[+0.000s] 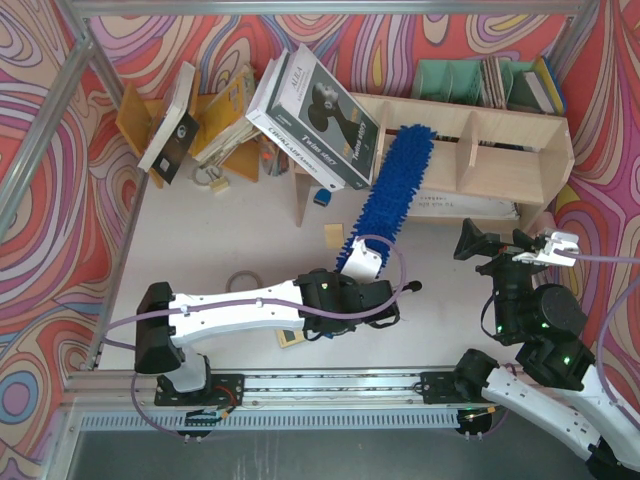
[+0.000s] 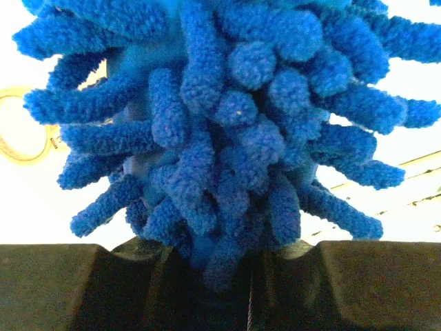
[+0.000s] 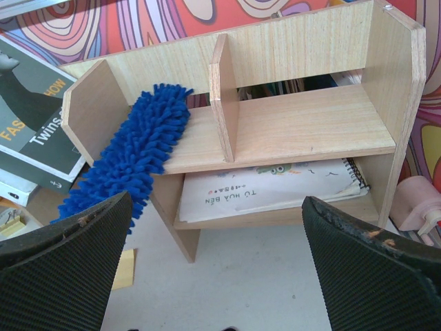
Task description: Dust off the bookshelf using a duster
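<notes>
Plywood shelf (image 1: 520,135), 2 tiers, is standing ahead of us. We are resting the blue duster (image 1: 397,190) on its upper tier, in the left compartment, its near end slanting down toward us. Our left gripper (image 1: 362,270) is pinching that near end; our right gripper (image 1: 512,245) is hovering before the shelf, jaws spread wide.

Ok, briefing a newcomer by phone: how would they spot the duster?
Start at the pale plywood bookshelf at the far side. From its upper left compartment the duster slants down to the left gripper, shut on its near end. Unlike the flat printed books beside it, it is bright blue and shaggy.
</notes>
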